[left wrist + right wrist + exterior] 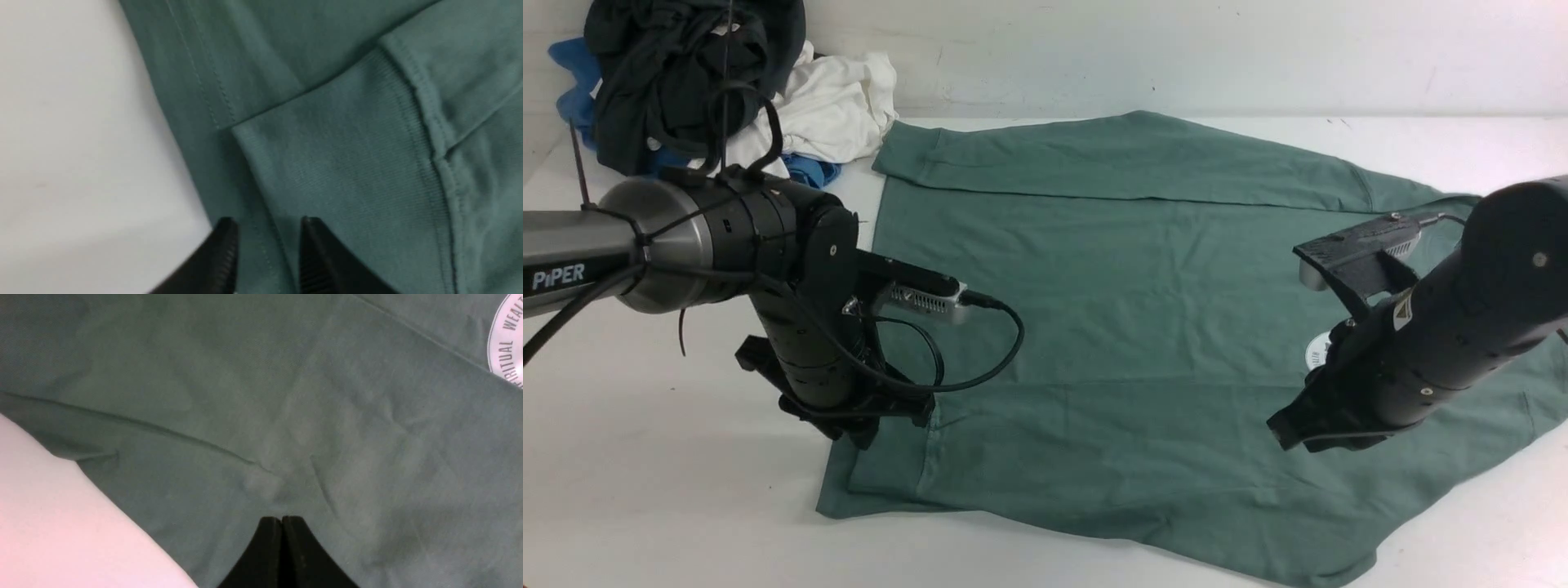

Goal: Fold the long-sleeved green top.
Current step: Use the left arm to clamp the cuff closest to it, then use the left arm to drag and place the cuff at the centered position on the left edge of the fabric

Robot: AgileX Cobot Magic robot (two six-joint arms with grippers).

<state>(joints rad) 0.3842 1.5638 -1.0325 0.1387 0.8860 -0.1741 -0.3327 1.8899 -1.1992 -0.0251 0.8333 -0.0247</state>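
The green long-sleeved top (1135, 327) lies spread flat on the white table, with one sleeve (1127, 155) folded across its far edge. My left gripper (882, 425) points down at the top's near left corner. In the left wrist view its jaws (267, 222) stand open just above the hem beside a ribbed cuff (347, 163), gripping nothing. My right gripper (1282, 433) hovers over the right part of the top, near the round white logo (1316, 351). Its jaws (282, 518) are shut and empty above the fabric, with the logo (508, 339) at the frame's edge.
A heap of other clothes sits at the back left corner: a black garment (678, 73), a white one (833, 106) and a blue one (813, 171). A wall runs along the back. Bare white table (670, 506) shows left of the top.
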